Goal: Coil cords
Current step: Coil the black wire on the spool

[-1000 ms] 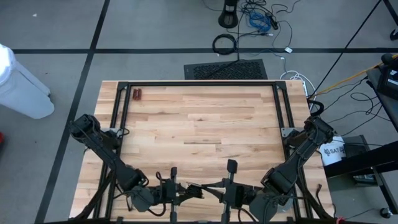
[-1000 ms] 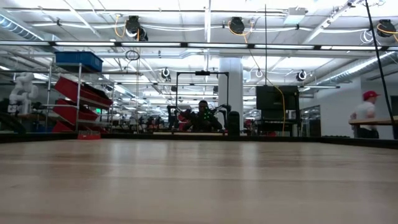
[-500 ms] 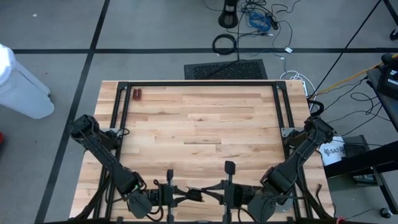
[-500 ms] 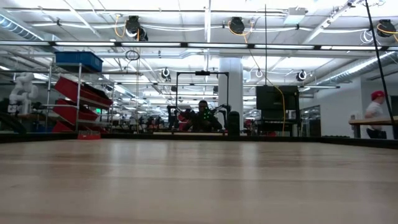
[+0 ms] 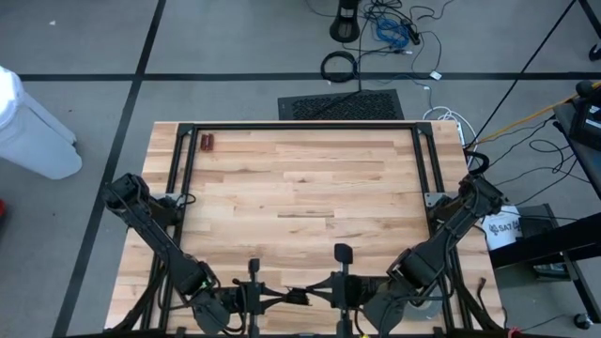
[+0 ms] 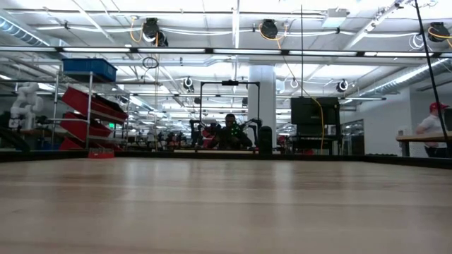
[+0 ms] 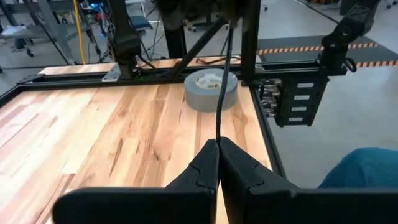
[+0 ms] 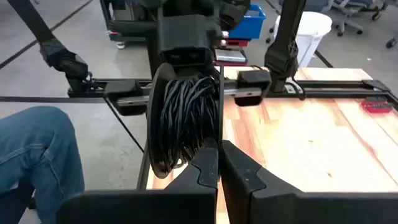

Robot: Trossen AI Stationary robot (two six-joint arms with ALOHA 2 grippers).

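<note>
Both of my arms sit low at the near edge of the light wooden slatted table (image 5: 300,188), with the grippers pointing at each other. My left gripper (image 5: 285,299) has its fingers pressed together. In the left wrist view a single strand of the thin black cord (image 8: 185,121) comes out from between the tips and runs straight up toward the other arm, so it looks pinched there. My right gripper (image 5: 317,299) is closed too, with a strand leading into its tips. In the right wrist view most of the cord is a bundle of many loops hanging just in front of the left arm's wrist. I cannot tell what it hangs on. The round grey tape roll (image 7: 211,89) lies flat on the table near the right arm's base. A small red object (image 5: 207,143) sits at the far left corner. A person's blue-jeaned leg (image 8: 37,155) is just off the near edge.
</note>
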